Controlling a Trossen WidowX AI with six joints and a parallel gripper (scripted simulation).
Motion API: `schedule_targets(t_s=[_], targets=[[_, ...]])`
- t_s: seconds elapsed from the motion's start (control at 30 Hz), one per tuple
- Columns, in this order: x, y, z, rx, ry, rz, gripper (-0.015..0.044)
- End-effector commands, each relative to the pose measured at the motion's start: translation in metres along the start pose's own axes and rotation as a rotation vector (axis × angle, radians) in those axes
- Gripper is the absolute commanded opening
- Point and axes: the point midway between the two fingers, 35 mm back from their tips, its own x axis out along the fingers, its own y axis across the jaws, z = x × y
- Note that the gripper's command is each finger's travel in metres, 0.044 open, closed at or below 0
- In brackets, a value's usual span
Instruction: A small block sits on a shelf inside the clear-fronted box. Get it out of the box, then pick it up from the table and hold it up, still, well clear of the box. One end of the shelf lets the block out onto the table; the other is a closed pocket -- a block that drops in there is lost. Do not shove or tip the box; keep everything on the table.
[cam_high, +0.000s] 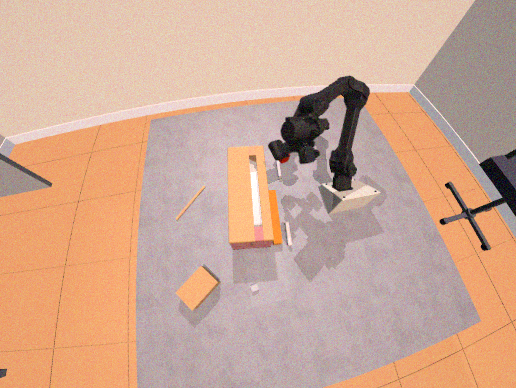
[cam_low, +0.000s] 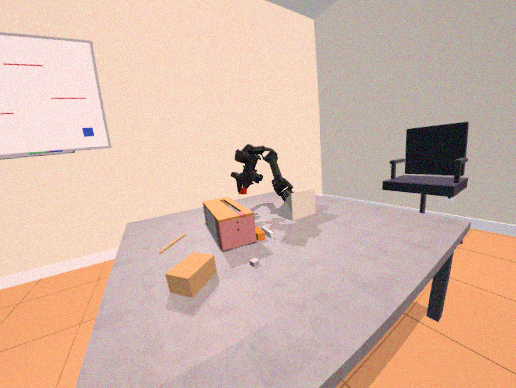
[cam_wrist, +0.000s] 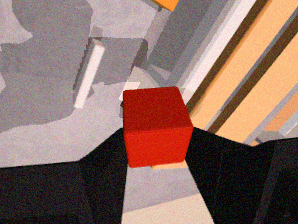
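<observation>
we have our gripper clamped on the red block, the two dark fingers pressing its sides and stopped partway by it. we hold the block in the air above the table, off the far end of the box and just beside it, touching neither.

below us, on the arm's side of the box, lie a short white stick and a second one further along, with an orange strip against the box wall. a loose tan box, a small white cube and a thin wooden stick lie well apart on the other side. nothing stands between us and the table here.

the top view shows the slot along the box roof; the side view shows the pink end wall, a chair and a whiteboard. the wrist view alone shows the fingers meeting the block.
</observation>
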Motion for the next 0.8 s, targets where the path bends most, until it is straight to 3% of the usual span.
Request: schedule_targets(t_s=[0.0, 0.4, 0.77], targets=[[-0.004, -0.001, -0.001, -0.149, 0.016, -0.005, 0.0000], [-0.014, -0.005, -0.002, -0.645, 0.064, -0.007, 0.0000], [-0.015, -0.005, -0.003, -0.673, 0.067, -0.006, 0.0000]])
